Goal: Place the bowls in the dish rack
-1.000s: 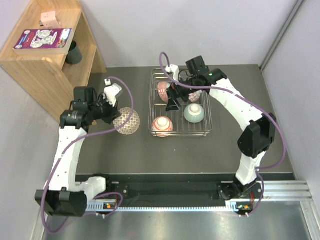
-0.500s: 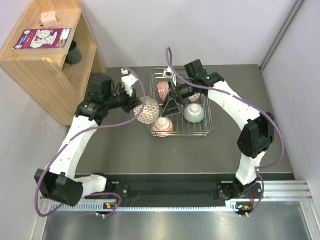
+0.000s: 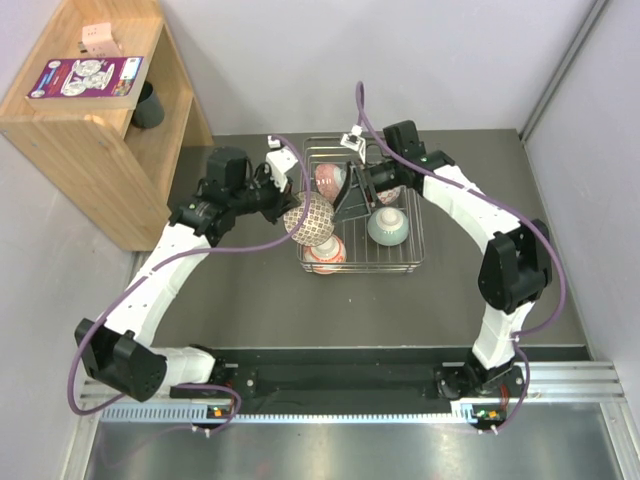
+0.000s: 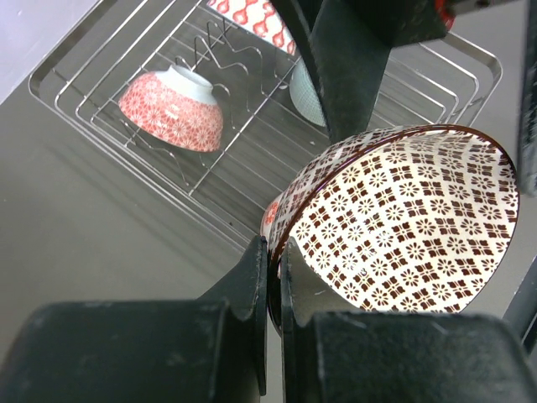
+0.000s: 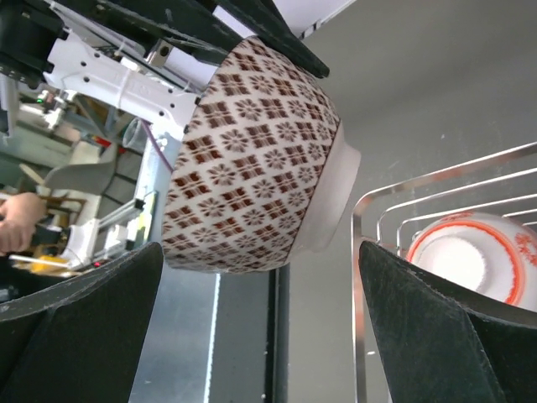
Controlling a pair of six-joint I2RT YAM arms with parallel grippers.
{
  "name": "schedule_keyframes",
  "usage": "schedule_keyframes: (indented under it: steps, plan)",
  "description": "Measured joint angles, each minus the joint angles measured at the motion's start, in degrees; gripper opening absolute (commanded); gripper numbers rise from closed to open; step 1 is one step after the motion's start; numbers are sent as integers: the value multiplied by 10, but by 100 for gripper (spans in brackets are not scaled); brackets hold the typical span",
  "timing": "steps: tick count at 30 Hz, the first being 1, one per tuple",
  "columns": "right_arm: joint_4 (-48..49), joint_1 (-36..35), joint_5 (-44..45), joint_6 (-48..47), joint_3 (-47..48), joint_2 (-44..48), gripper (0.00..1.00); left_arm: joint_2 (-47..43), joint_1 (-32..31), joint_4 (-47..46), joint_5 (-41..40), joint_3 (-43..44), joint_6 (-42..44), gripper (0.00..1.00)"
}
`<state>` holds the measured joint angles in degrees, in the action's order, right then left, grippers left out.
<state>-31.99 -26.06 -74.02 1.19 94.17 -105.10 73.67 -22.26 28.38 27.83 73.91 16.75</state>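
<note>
Left arm reaches forward-right; left gripper (image 4: 273,252) pinches the rim of the brown-and-white mesh-patterned ceramic bowl (image 4: 403,227), held tilted above the silver wire dish rack's (image 3: 380,258) left edge. Right arm bends leftward over the rack; right gripper (image 3: 346,192) spread wide, empty, facing the bowl.

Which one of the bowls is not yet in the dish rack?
The brown mesh-patterned bowl. The left gripper holds it by the rim, in the air at the left side of the dish rack; the other visible bowls sit inside the rack.
</note>
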Motion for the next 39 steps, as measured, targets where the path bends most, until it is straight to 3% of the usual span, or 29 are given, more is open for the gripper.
schedule_keyframes:
  steps: [9, 36, 39]
  plan:
    - [58, 2, -11, 54, -12, 0, 100, 0, -17, -10, -12, 7, -2, 0]
    - [87, 10, -20, 81, -12, -5, 100, 28, -18, -24, -5, 11, -25, 0]
    - [88, 8, -23, 80, -12, -6, 94, 28, -18, -27, -4, 11, -27, 0]
